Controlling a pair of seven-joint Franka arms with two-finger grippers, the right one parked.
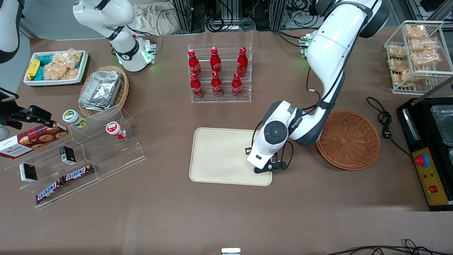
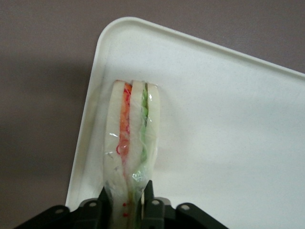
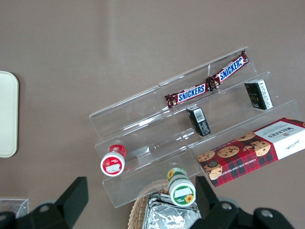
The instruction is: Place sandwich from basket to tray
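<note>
End effector (image 2: 125, 210) clamped on the sandwich (image 2: 131, 138), low over a corner of the tray (image 2: 228, 109).

The fingers (image 2: 148, 198) pinch the wrapped wedge by one end, its layers standing on edge on the cream tray near the rim closest to the wicker basket. The brown surface (image 1: 226, 219) carries the round wicker basket (image 1: 348, 139) just beside the tray, toward the working arm's end. Farther from the camera stands a clear rack of red cola bottles (image 1: 217, 74); a black power cord (image 1: 384, 118) lies near the basket.
</note>
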